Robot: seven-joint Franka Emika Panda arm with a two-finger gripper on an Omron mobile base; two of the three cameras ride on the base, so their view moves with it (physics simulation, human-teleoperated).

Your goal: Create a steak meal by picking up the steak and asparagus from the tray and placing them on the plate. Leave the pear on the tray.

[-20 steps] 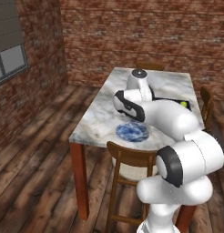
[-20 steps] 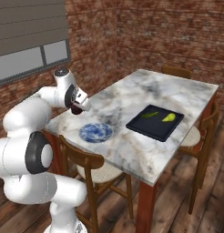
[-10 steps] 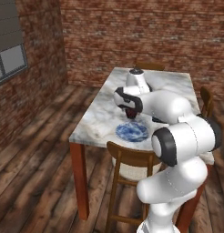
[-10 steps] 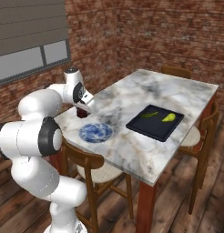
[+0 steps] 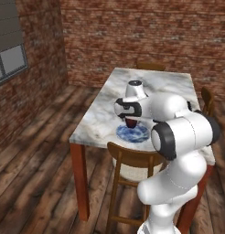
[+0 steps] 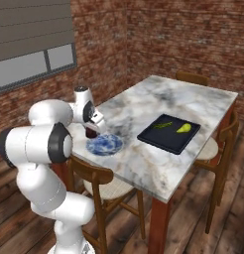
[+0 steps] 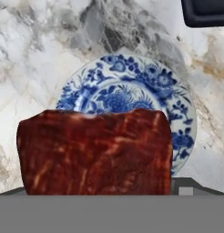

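Note:
The dark red-brown steak (image 7: 95, 152) is held between the jaws of my gripper (image 6: 91, 130), which is shut on it. It hangs just above the near left rim of the blue and white plate (image 6: 104, 145), as the hand view shows with the plate (image 7: 127, 86) right behind the meat. The left base view has the steak (image 5: 131, 123) over the plate (image 5: 135, 134). On the black tray (image 6: 168, 133) at the right of the table lie the green asparagus (image 6: 162, 125) and the yellow pear (image 6: 183, 129). A corner of the tray (image 7: 205, 11) shows in the hand view.
The marble table (image 6: 144, 163) has wooden chairs around it: one (image 6: 96, 176) at the near edge below the plate, one (image 6: 220, 149) on the right, one (image 6: 191, 77) at the far end. Brick walls and a window stand behind.
My gripper has carried the steak from above the table's left edge inward and down, and it now hangs over the plate's rim. The arm's elbow has swung round.

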